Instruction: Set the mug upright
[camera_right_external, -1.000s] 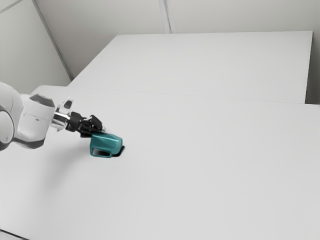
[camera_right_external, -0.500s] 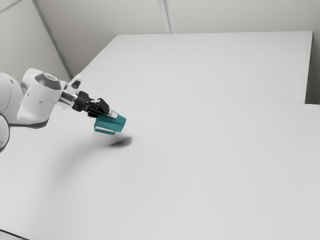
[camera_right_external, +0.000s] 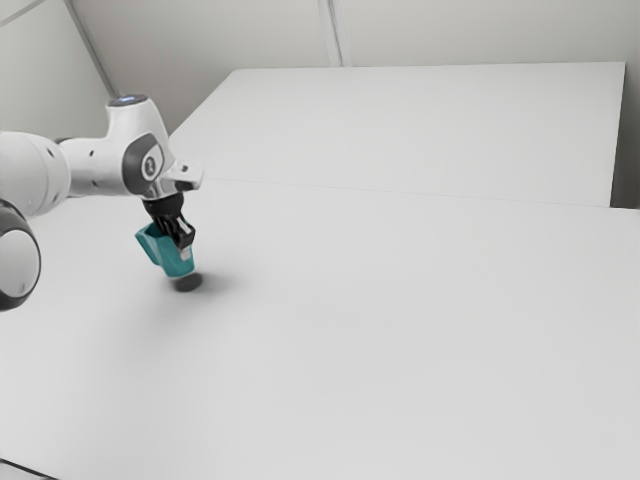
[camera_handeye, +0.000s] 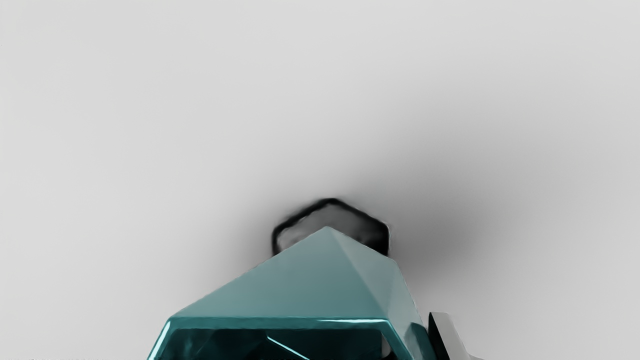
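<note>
Just above the white, smooth surface (camera_right_external: 400, 330), the faceted teal mug (camera_right_external: 174, 262) hangs beneath the black two-finger end effector (camera_right_external: 183, 243), pinched, base down, slightly tilted; straightening and lowering seem needed.

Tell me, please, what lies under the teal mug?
Under the mug, a dark shadow shows on the table; the mug hides the rest of that spot from view.

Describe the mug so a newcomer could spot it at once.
Over the broad white table, follow the white arm from the exterior view's left to its black pincer. The faceted mug is held there, above a dark shadow. Its teal colour sets it apart from the black and white around it.
</note>
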